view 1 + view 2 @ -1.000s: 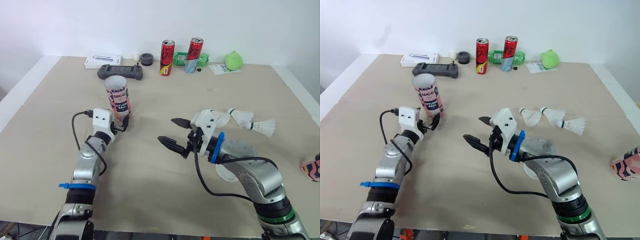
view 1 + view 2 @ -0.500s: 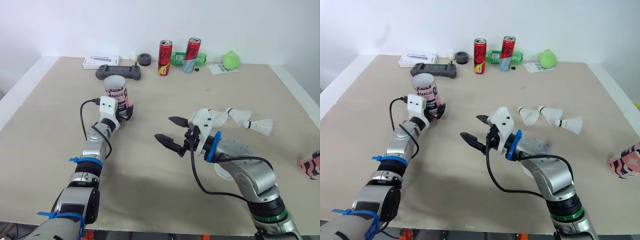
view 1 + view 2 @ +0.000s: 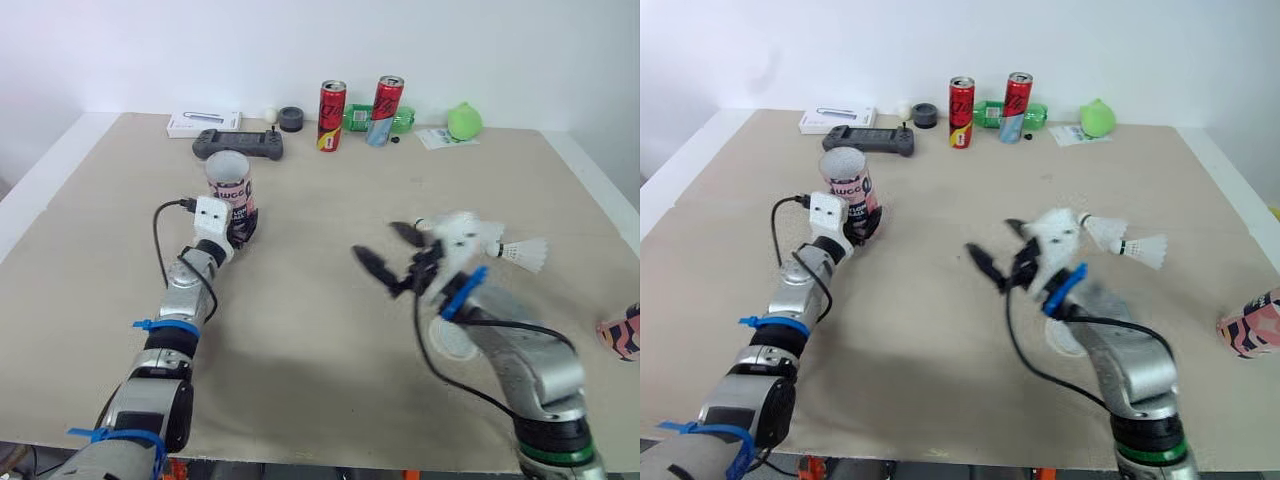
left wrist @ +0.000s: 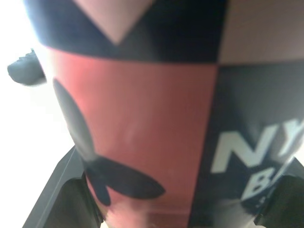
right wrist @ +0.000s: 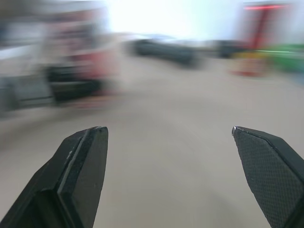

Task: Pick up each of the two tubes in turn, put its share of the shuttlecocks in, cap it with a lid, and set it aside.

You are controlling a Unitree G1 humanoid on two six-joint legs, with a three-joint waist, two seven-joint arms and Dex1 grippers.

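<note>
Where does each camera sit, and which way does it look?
Left eye view: on the head, looking forward and down over the table; both arms show, left gripper holding the tube, right gripper open.
Right eye view: beside it on the head; shares the same scene.
Left wrist view: on the left wrist, close against the tube between its own fingers.
Right wrist view: on the right wrist, looking across the table between its spread fingers; the tube shows blurred beyond.

beige table (image 3: pixel 300 330) | upright tube (image 3: pixel 229 183), shuttlecocks (image 3: pixel 528 252), two cans (image 3: pixel 333 115), controller (image 3: pixel 238 144), box (image 3: pixel 205 124)
</note>
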